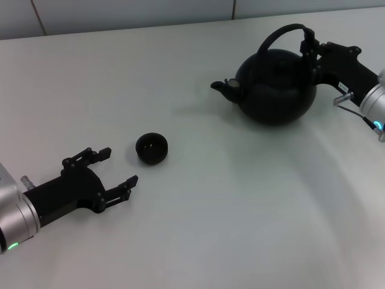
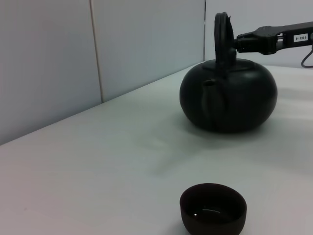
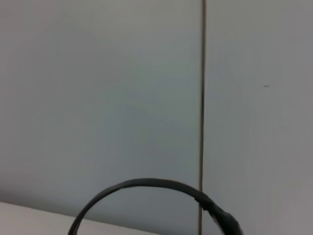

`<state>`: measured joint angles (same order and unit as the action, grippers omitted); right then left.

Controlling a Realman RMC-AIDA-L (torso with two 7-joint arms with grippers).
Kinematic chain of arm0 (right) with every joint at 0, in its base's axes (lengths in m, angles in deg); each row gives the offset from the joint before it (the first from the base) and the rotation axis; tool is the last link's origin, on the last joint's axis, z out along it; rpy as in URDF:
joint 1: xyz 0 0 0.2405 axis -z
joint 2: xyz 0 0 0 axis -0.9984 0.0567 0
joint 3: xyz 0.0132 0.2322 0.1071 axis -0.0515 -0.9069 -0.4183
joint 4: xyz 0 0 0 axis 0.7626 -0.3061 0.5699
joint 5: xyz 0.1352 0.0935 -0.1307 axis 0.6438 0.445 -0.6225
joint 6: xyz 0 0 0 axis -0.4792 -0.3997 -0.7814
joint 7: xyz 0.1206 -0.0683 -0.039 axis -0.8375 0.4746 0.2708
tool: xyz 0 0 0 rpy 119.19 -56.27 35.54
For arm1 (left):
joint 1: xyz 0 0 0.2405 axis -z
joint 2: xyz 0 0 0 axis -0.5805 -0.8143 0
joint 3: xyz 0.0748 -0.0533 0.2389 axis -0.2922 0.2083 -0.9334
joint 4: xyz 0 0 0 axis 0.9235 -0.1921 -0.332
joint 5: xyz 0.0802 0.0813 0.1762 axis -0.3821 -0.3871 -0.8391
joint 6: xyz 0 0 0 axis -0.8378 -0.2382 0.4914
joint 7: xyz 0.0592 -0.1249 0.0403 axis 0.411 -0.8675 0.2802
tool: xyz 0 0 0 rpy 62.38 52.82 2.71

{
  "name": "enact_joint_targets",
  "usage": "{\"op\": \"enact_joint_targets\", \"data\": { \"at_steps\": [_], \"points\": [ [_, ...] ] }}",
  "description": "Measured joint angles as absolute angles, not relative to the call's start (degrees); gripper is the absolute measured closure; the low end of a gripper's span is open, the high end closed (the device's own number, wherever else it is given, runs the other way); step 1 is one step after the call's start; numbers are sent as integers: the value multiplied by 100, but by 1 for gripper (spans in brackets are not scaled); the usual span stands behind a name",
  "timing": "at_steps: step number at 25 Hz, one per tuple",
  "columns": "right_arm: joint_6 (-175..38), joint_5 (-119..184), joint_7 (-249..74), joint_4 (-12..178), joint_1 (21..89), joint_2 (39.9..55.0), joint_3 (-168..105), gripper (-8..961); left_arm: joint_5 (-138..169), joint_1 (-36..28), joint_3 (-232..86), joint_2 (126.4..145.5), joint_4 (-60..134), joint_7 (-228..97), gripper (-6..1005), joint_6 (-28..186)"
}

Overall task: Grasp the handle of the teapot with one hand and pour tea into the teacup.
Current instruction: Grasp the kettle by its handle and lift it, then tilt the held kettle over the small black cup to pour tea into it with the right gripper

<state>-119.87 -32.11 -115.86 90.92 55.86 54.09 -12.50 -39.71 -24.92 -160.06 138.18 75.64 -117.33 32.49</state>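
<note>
The matte black teapot (image 1: 277, 84) stands upright on the white table at the far right, its stubby spout (image 1: 219, 87) pointing left. The arched handle (image 1: 280, 33) rises over it. My right gripper (image 1: 311, 55) comes in from the right and is closing on the handle's thicker right side; the left wrist view shows it at the hoop (image 2: 235, 43). The right wrist view shows only the top of the hoop (image 3: 146, 183). The small black teacup (image 1: 151, 148) sits left of centre, apart from the pot, and shows close up in the left wrist view (image 2: 213, 208). My left gripper (image 1: 118, 168) rests open beside the cup.
The white table (image 1: 240, 211) runs back to a pale panelled wall (image 2: 98, 58). Bare tabletop lies between the cup and the teapot. The right arm's silver wrist (image 1: 376, 105) shows at the right edge.
</note>
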Motion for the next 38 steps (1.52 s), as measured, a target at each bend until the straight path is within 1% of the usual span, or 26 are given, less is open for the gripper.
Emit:
{"op": "enact_joint_targets", "data": {
  "at_steps": [4, 14, 28, 38],
  "points": [
    [-12061, -3203, -11528, 9070, 5598, 5413, -1293, 871, -3971, -2498, -16006, 13818, 7564, -11729, 189, 3251],
    [-12890, -3111, -11196, 9128, 5675, 5417, -1342, 872, -3971, -2538, -16006, 13819, 7672, -11729, 189, 3213],
    [-13175, -3141, -10034, 9152, 5120, 5404, -862, 873, -3971, -2556, -16006, 13828, 7706, -11739, 189, 3201],
    [-13133, -3162, -9757, 9307, 4947, 5400, -342, 872, -3970, -2547, -15951, 13827, 7709, -11743, 189, 3188]
  ]
}}
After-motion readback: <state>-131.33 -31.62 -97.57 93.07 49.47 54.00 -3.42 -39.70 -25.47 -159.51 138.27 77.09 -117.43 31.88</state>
